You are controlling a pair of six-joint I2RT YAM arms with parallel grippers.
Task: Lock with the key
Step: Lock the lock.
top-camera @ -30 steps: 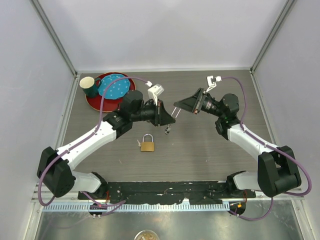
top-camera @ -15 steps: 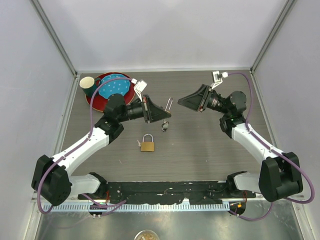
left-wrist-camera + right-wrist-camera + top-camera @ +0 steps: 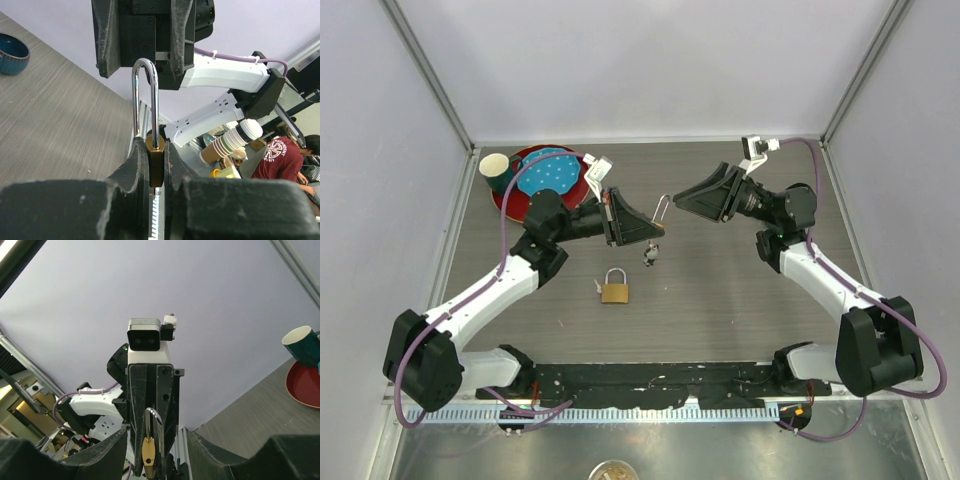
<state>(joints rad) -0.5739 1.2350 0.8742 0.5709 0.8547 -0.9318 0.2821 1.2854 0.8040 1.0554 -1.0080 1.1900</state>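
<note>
Brass showed between the fingers of the left gripper (image 3: 653, 232), which were pressed together on the body of a padlock (image 3: 155, 162). It was held up in the air over the middle of the desk (image 3: 740, 300), somewhat towards the far edge. Its steel shackle (image 3: 156, 100) stood up and was open, with one leg seated in the body and the other hanging free beside it.

The change was on the other side. A second earlier the right gripper (image 3: 145, 40) had its tips right at the shackle. Now its fingers were spread with nothing between them, and it had moved up, facing the padlock across a clear gap. The left arm had eased back a little towards the left edge, taking the padlock with it.

A small dark key (image 3: 650, 256) showed just below the held padlock. Whether it hung from the keyhole or lay on the desk could not be told.

A second padlock (image 3: 614, 290) lay flat nearer the near edge, and a red plate (image 3: 505, 205) and a cup (image 3: 498, 172) sat at the far left corner.

The release probably meant the shackle had only been let go, not closed. With one leg still out, the lock was not yet locked. The shackle probably needed pressing home before the key could finish the job.
</note>
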